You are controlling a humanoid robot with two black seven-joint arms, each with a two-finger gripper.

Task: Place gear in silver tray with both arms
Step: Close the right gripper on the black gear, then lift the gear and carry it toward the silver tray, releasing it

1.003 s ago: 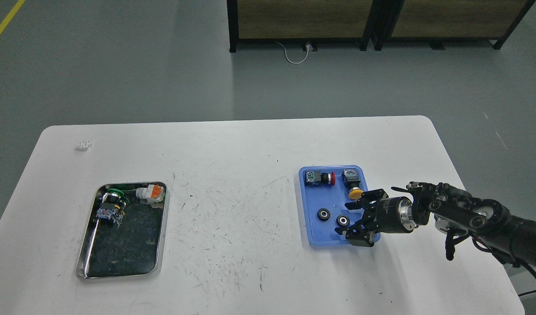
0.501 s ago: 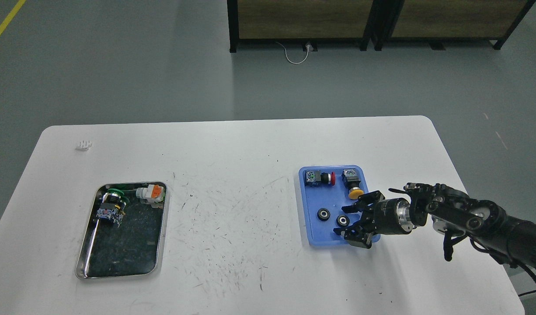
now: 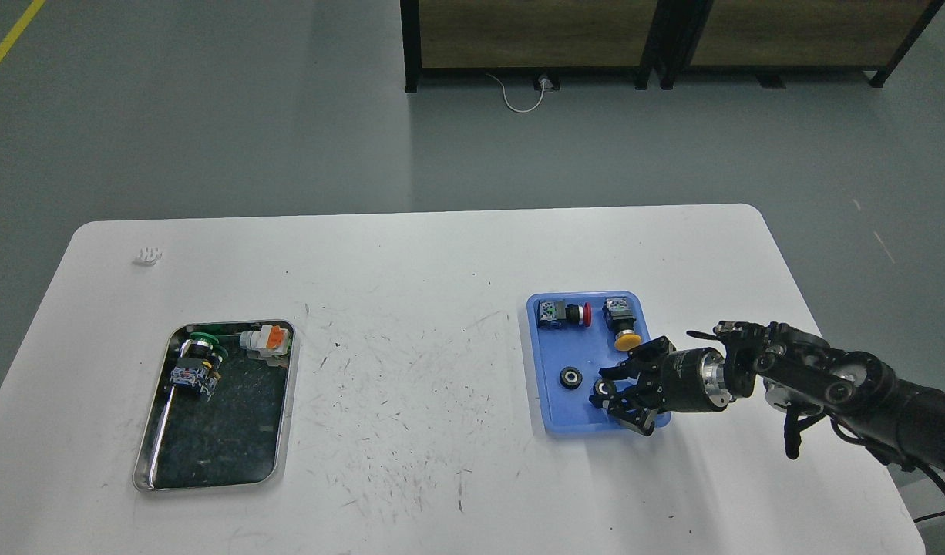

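Note:
Two small black gears lie in the blue plastic tray (image 3: 547, 362): one gear (image 3: 570, 377) lies free, the other gear (image 3: 600, 384) sits between the fingers of my right gripper (image 3: 602, 388). The right gripper reaches in from the right, low over the blue tray's front right corner, and its fingers have closed in against this gear, which still rests on the tray floor. The silver tray (image 3: 280, 432) lies at the table's left, far from the gripper. My left arm and its gripper are out of view.
The blue tray also holds a red push button (image 3: 567, 313) and a yellow push button (image 3: 622, 324) at its back. The silver tray holds a green-and-black switch (image 3: 197, 362) and an orange-and-white part (image 3: 265, 340). A small white object (image 3: 148, 255) lies at the back left.
My right gripper has stayed over the right-hand gear, and its fingers have narrowed around it. Nothing else has moved.

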